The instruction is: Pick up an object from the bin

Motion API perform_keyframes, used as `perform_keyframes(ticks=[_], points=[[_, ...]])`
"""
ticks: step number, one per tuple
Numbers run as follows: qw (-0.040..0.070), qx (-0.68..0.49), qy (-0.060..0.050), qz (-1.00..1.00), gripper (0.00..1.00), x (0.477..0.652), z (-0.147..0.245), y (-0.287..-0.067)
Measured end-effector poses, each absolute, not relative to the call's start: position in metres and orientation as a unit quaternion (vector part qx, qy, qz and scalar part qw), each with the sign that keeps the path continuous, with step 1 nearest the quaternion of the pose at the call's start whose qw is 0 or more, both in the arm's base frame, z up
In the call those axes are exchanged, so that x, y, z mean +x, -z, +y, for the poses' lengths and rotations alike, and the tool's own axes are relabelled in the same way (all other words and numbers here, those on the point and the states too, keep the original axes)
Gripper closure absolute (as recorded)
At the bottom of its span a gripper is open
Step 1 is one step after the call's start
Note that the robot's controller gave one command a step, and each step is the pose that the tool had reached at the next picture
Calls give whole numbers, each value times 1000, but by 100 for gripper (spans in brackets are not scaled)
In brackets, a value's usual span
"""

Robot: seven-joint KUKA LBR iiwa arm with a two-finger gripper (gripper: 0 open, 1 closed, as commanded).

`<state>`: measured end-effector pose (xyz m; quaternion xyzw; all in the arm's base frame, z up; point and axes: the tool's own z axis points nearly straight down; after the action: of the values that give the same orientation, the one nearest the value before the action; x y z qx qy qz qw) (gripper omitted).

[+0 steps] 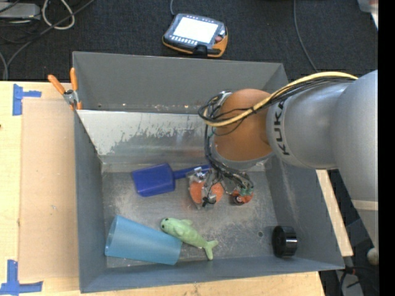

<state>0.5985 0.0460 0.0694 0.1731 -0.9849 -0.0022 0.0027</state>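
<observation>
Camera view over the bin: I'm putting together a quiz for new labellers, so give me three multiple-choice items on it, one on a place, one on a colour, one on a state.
1. Where in the bin is the black round cap?
A. towards the view's lower-right corner
B. against the far wall
C. dead centre

2. What colour is the toy fish?
A. red
B. green
C. black

3. How is the pale blue cup placed?
A. upright
B. lying on its side
C. upside down

Answers:
1 A, it sits alone by the right wall near the front.
2 B, its body is pale green.
3 B, its side rests along the floor.
</observation>
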Motion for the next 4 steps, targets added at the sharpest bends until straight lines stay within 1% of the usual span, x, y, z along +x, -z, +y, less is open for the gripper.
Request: perform_keyframes(ticks=[1,3,4], points=[[3,173,2,-985,100,599,46,-69],[5,173,3,-985,100,597,47,-120],[3,172,3,-985,100,598,48,-140]])
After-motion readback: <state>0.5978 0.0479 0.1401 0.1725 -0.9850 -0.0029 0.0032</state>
